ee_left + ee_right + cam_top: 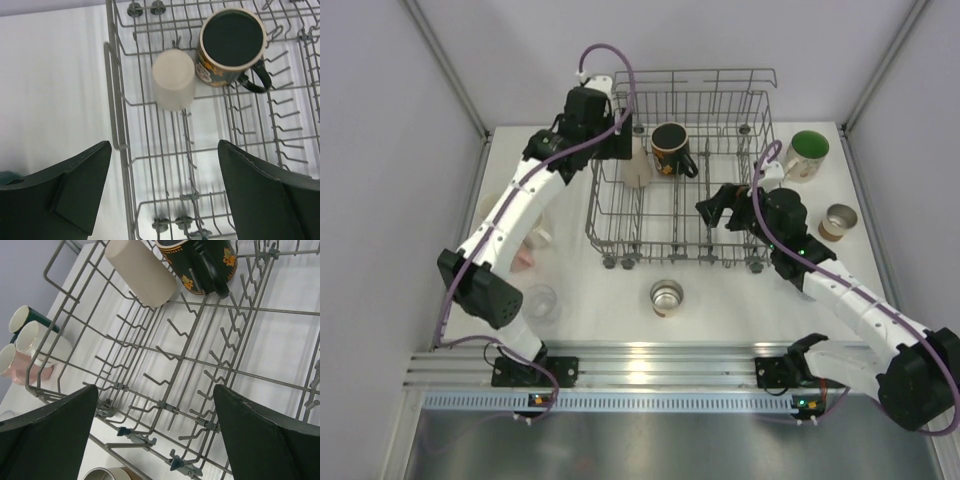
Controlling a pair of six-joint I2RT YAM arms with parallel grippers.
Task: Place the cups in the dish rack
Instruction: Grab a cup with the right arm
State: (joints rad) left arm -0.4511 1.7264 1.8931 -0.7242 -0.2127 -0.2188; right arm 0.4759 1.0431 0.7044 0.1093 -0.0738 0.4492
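The grey wire dish rack (pixel 720 85) stands at the table's back middle. In it are a black floral mug (pixel 669 147), upright, and a cream cup (pixel 638 170), upside down beside it. My left gripper (pixel 620 148) is open and empty above the rack's left side; its view shows the cream cup (pixel 173 80) and the black mug (pixel 231 42) ahead. My right gripper (pixel 715 210) is open and empty over the rack's front right; its view shows rack tines (pixel 210 365) below. A steel cup (pixel 666 296) stands in front of the rack.
A green-lined mug (pixel 807 152) and a brown-banded cup (pixel 838 220) stand right of the rack. A clear cup (pixel 540 302) is at front left. Dark green (pixel 22 320), white (pixel 37 340) and pink (pixel 15 365) cups cluster left of the rack, partly under the left arm.
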